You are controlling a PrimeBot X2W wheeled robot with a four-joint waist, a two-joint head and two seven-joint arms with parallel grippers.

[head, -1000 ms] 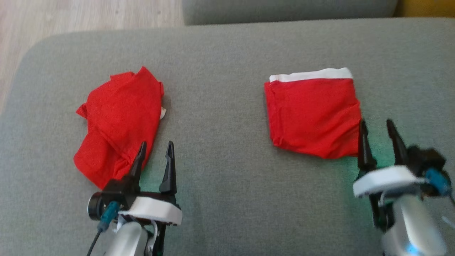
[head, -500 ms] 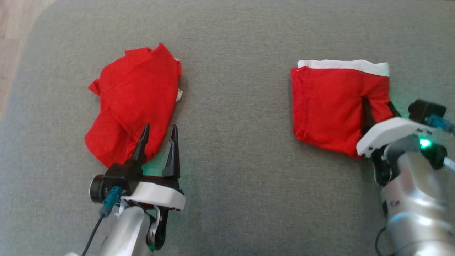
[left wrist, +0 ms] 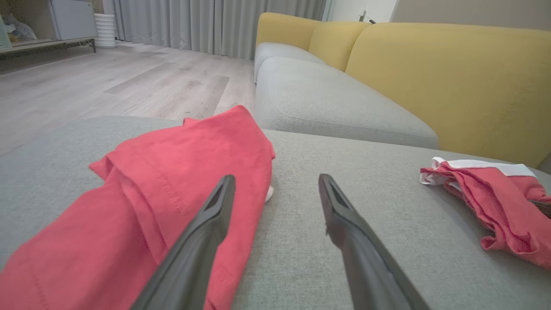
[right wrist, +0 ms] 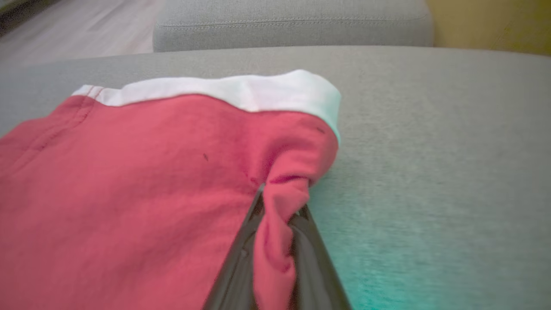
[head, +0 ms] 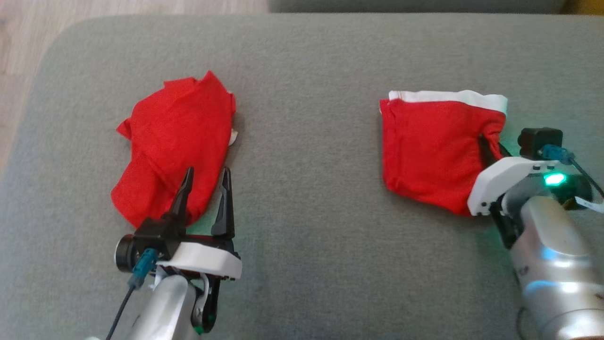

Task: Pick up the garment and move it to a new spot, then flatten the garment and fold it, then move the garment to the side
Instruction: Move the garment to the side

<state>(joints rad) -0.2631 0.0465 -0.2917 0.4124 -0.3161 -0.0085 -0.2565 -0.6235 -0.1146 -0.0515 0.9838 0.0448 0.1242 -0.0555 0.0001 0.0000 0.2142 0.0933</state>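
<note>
Now the right claw (right wrist: 280, 202), which stood open just beside the folded red fabric garment with a white waistband (head: 429, 151) a second ago, has closed on that garment's right edge, with a bunched fold of red cloth pinched between its dark fingers. The garment lies on the right of the grey upholstered sofa cushion (head: 306, 198), flat apart from that pinch. With the grip made, it looks ready to be lifted and carried aside. The left claw (head: 206, 172) stands wide open and empty, its tips at the near edge of a crumpled red cloth garment (head: 174, 137) on the left.
</note>
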